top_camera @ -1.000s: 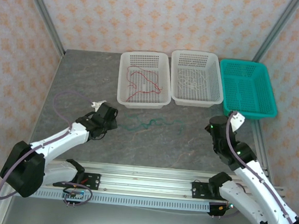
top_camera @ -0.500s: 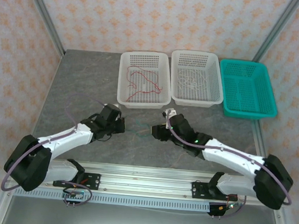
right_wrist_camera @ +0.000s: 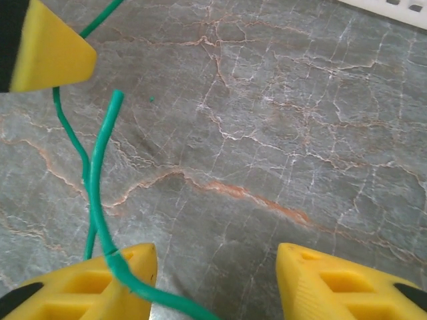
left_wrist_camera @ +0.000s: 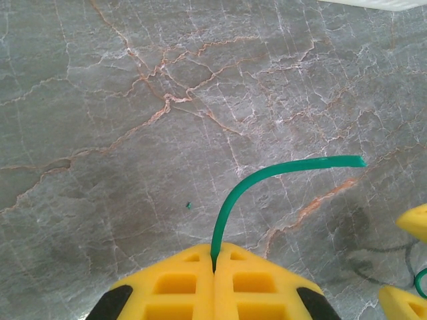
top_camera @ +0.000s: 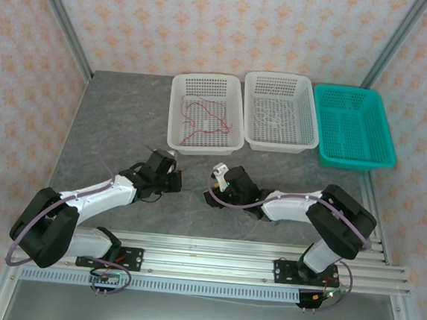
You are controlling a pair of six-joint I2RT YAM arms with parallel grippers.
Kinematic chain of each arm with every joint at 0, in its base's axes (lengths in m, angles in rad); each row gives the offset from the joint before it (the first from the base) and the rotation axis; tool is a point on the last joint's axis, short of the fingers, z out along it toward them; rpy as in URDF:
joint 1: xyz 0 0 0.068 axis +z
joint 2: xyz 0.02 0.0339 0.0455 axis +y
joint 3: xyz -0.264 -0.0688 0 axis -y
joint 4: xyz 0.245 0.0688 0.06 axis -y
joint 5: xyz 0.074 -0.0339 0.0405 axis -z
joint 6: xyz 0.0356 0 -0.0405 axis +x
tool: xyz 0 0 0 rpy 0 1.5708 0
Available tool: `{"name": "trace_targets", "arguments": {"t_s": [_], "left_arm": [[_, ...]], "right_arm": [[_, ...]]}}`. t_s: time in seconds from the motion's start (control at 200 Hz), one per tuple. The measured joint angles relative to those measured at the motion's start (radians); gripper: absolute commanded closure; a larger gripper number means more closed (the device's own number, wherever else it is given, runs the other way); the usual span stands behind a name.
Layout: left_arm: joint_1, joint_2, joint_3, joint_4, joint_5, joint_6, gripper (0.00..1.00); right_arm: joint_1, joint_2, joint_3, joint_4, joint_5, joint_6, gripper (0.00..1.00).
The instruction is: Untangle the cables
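Observation:
A thin teal-green cable (left_wrist_camera: 267, 175) lies on the grey marble table between my two grippers. My left gripper (left_wrist_camera: 215, 263) is shut on one end of it, and the free tip curves off to the right. My right gripper (right_wrist_camera: 217, 280) is open just right of the left one (top_camera: 173, 180). A strand of the same cable (right_wrist_camera: 99, 180) drapes over its left finger (right_wrist_camera: 127, 270) and runs into the gap at the bottom edge. A red cable (top_camera: 202, 121) lies loose in the left white basket (top_camera: 206, 77). A faint white cable (top_camera: 273, 120) lies in the middle white basket (top_camera: 279, 77).
A teal basket (top_camera: 347, 89) stands at the back right beside the two white ones. Thick purplish-grey arm cables (top_camera: 114, 140) loop above the left arm. The metal rail (top_camera: 205, 253) with both arm bases runs along the near edge.
The right arm has swung from the right side of the table to the centre, and its gripper has opened beside the left one. The left gripper has edged right, still shut on the teal-green cable.

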Motion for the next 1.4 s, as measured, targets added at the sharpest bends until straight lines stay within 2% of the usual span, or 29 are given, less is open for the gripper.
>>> {"name": "trace_targets", "arguments": {"t_s": [0.115,0.22,0.32,0.465,0.651,0.776,1.011,1.396], "left_arm": [[0.000,0.000,0.000,0.000,-0.002,0.000,1.00],[-0.002,0.000,0.006,-0.013,-0.024,-0.002,1.00],[-0.011,0.000,0.033,-0.066,-0.106,-0.031,1.00],[-0.013,0.015,0.074,-0.160,-0.228,-0.091,1.00],[-0.013,0.058,0.087,-0.209,-0.299,-0.156,1.00],[-0.013,0.046,0.086,-0.205,-0.305,-0.190,1.00],[-0.028,-0.016,0.086,-0.180,-0.319,-0.207,1.00],[-0.033,-0.060,0.065,-0.129,-0.296,-0.211,1.00]], "right_arm": [[0.000,0.017,0.001,0.018,0.008,0.021,1.00],[0.000,0.017,0.002,0.028,0.076,0.044,1.00],[-0.004,-0.008,-0.011,0.028,0.209,0.098,1.00],[-0.076,-0.185,-0.090,0.008,0.393,0.242,1.00],[-0.188,-0.426,-0.118,-0.183,0.631,0.401,1.00],[-0.254,-0.559,-0.112,-0.359,0.732,0.488,1.00],[-0.396,-0.735,-0.074,-0.597,0.856,0.592,1.00],[-0.485,-0.806,0.094,-0.774,0.858,0.609,1.00]]}}
